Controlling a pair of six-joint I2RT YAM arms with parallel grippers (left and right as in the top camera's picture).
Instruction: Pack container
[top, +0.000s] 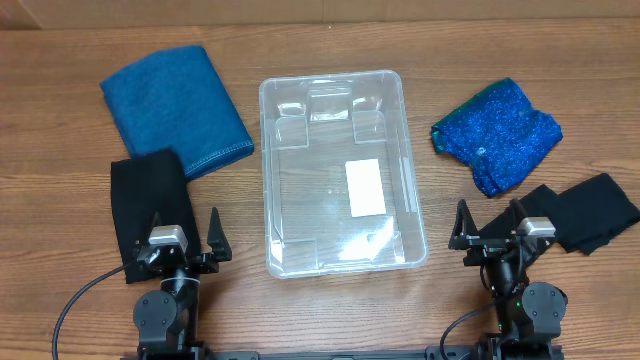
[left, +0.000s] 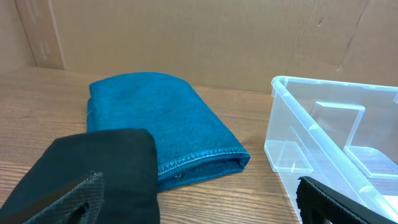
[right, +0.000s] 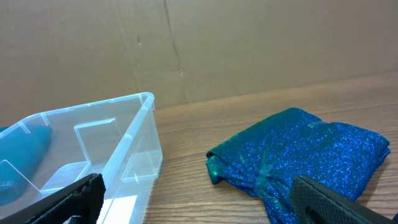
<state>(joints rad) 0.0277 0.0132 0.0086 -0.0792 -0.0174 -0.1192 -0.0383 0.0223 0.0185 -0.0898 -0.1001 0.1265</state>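
The container (top: 310, 200), long axis running near-to-far, lies on the desk (top: 330, 320) between the left hand (top: 184, 242) and right hand (top: 490, 234), both spread wide, empty, equally close.

Black cloth (left: 93, 168) in front of folded teal towel (left: 158, 118); clear container (left: 298, 124) on rt.

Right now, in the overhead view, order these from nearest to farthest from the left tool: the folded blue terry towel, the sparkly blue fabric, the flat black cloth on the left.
1. Flat black cloth, beside the left tool.
2. Folded blue terry towel, rear left.
3. Sparkly blue fabric, far right.
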